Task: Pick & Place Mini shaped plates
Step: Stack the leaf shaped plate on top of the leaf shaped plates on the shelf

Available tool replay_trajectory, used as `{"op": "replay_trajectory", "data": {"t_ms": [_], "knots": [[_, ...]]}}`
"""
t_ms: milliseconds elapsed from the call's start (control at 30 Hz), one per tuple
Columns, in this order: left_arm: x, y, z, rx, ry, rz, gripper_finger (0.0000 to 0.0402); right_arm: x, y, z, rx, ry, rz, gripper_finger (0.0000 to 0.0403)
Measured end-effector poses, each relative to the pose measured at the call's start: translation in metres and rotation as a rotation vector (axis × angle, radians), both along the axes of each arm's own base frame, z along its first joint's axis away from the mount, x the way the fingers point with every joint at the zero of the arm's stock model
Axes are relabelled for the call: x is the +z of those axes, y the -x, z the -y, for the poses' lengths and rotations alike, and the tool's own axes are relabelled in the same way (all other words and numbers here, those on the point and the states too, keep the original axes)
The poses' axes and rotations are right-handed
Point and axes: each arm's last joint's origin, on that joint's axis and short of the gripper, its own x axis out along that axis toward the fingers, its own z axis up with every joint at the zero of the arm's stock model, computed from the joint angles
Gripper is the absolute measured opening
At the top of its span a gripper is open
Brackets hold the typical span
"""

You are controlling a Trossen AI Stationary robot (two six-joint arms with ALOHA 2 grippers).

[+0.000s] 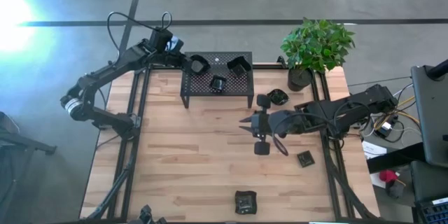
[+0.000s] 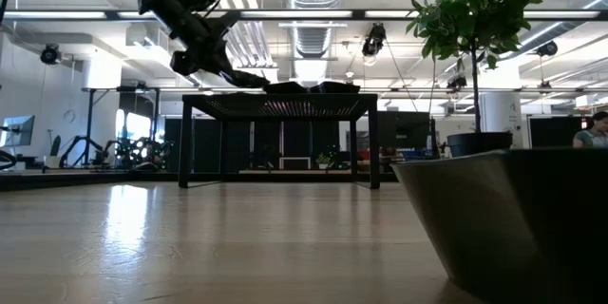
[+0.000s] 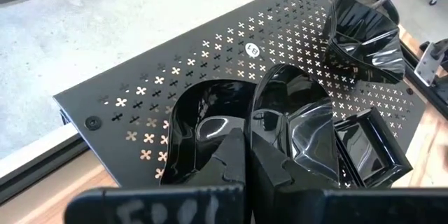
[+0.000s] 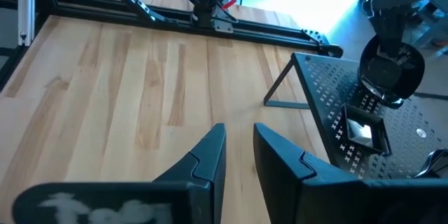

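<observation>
A black perforated rack point(image 1: 217, 89) stands at the table's far middle. On its top lie a rounded mini plate point(image 3: 199, 122), a square one point(image 3: 364, 147) and a flared one point(image 3: 364, 35). My left gripper point(image 3: 250, 143) reaches the rack's left far corner point(image 1: 190, 61) and is shut on the rounded plate. My right gripper point(image 4: 239, 129) hovers over the table's middle point(image 1: 245, 122), open, with nothing between its fingers. More mini plates lie on the table point(image 1: 278, 96), point(image 1: 305, 159), point(image 1: 246, 201). My left gripper pinches the rounded plate's raised rim point(image 3: 246, 115), one finger point(image 3: 231, 155) inside the dish and one point(image 3: 271, 171) outside. The fingers slant down from the table's left far side. The plate's underside lies on the rack top.
A potted plant point(image 1: 299, 78) stands at the far right, beside the rack. Metal frame rails point(image 1: 136, 112) run along the table's left and right sides. In the low view one dark plate point(image 2: 513, 218) sits right before the camera. Bare wood lies left of my right gripper.
</observation>
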Motion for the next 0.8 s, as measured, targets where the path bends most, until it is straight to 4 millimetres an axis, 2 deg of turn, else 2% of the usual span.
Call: {"op": "replay_trajectory", "data": {"t_ms": [333,567,800], "knots": [[-0.013,-0.007,-0.008,0.005,0.027,-0.039,0.0000,0.009,0.000,0.000,0.001,-0.007,0.028,0.0077],[-0.012,-0.007,-0.009,0.008,0.013,-0.028,0.0001,0.012,0.000,0.000,-0.002,-0.014,0.035,0.0073],[-0.012,-0.007,-0.008,0.009,0.017,-0.031,0.0035,0.013,0.000,0.000,-0.002,-0.017,0.039,0.0077]]}}
